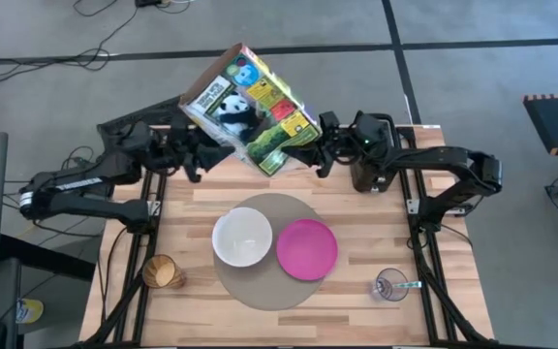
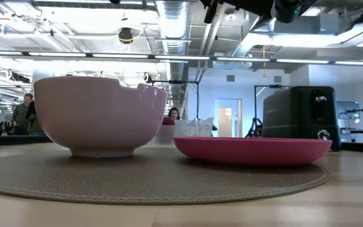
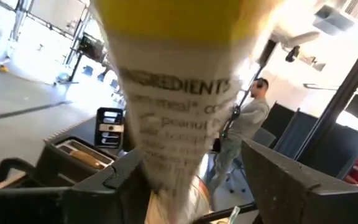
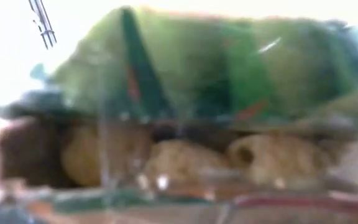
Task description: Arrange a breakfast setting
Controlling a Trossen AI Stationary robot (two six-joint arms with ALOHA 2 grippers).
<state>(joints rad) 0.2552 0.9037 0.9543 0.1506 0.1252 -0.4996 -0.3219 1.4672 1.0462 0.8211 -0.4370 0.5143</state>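
Left gripper [image 1: 200, 145] is letting go while right gripper [image 1: 310, 152] pinches a tilted cereal box [image 1: 250, 110] at 12 o'clock above the desk [image 1: 192, 204]. Both grippers' fingertips show in the high view. White bowl [image 1: 241, 237] and magenta plate [image 1: 307, 248] sit on the round mat [image 1: 264, 291].

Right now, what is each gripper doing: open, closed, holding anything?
Left gripper: opening, letting go of the cereal box, held tilted in the air behind the mat.
Right gripper: at the box's other end; fingers part open, holding it.

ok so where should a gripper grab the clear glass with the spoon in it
Grip the clear glass across its side wall, coming down from above on the side away from the teal-handled spoon. It stands upright near the table's front right corner, and the spoon's handle leans out toward the right edge, so that side is blocked.
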